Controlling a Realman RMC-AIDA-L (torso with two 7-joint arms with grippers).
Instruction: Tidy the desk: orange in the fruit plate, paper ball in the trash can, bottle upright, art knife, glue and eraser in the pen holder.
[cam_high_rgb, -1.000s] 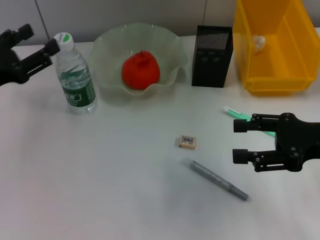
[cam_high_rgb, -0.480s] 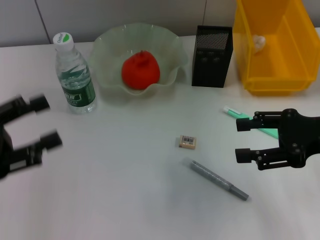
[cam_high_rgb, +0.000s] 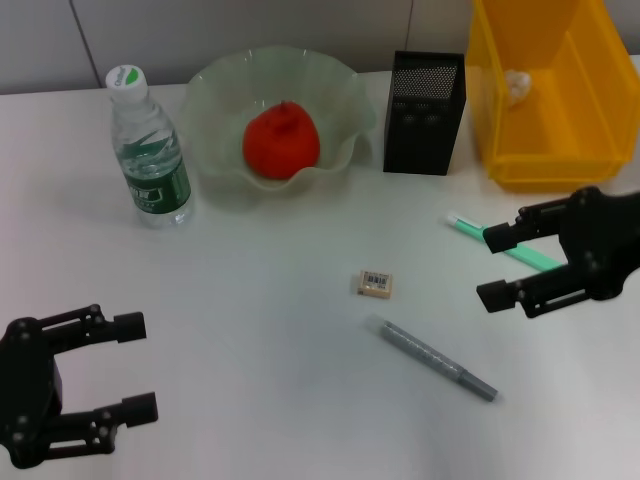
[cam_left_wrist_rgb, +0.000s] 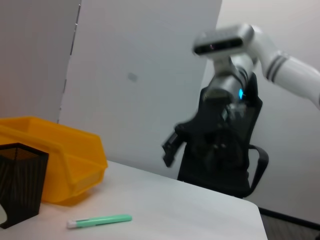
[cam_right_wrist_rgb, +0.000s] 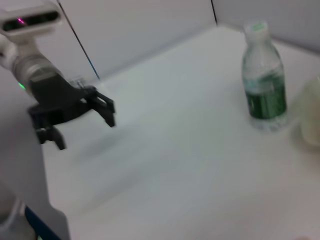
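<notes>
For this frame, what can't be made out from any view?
- Paper ball: only a blurred white wad in the trash can, head view.
- Pen holder contents: hidden by its mesh walls.
- Eraser barcode: too small.
- Right claw: wrist cut off by the head view's edge.

Bottle (cam_high_rgb: 150, 150) upright left of fruit plate (cam_high_rgb: 215, 100) holding orange (cam_high_rgb: 281, 141); pen holder (cam_high_rgb: 424, 100) right, trash can (cam_high_rgb: 545, 160) beyond.

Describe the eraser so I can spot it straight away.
Start at the black mesh pen holder at the back of the desk and come toward the robot. The eraser lies alone on the white desk, just behind the grey pen. It is a small beige block with a barcode sticker.
</notes>
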